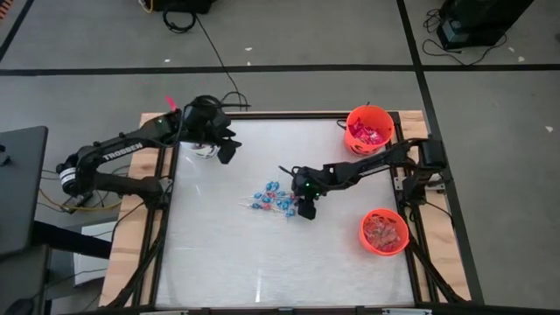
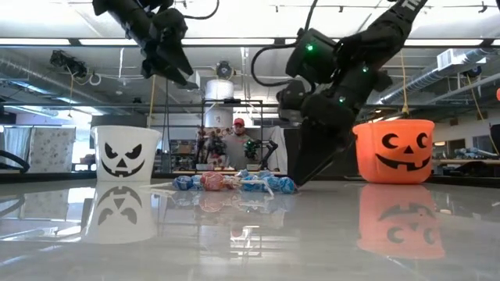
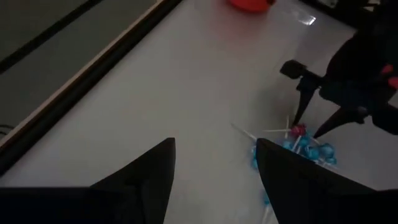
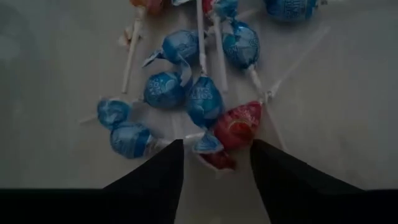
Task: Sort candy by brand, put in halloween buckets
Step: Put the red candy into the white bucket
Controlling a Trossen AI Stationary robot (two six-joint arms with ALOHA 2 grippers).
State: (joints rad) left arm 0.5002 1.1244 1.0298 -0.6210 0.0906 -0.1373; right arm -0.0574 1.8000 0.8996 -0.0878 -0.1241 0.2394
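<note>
Near the middle of the worktop (image 1: 262,262), the right pincer (image 1: 304,207) is down at the edge of a small heap of lollipops (image 1: 269,202), blue wrappers with a few red among them. Its fingers are spread, with a red lollipop (image 4: 238,126) lying just ahead of the gap between them and nothing gripped. The step in hand looks like picking one piece from the heap. The next move would call for closing squarely on that red one without catching the blue neighbours and sticks that touch it, then carrying it to the matching pail.

The left pincer (image 1: 226,147) hangs above the white bucket (image 2: 127,153) at the far left corner, fingers apart and empty. Two orange buckets sit along the right side: the far orange bucket (image 1: 368,129) holds pink and red packets, and the near orange bucket (image 1: 385,231) holds reddish-brown pieces, so the sorting seems largely done, with only the lollipops left out.

The worktop is pale, glossy and reflective, framed in wood and dark rails. Beyond it lies an open workshop with ceiling strip lights, grey floor marked with dark tape, cables, and a person (image 2: 237,143) standing behind the table.
</note>
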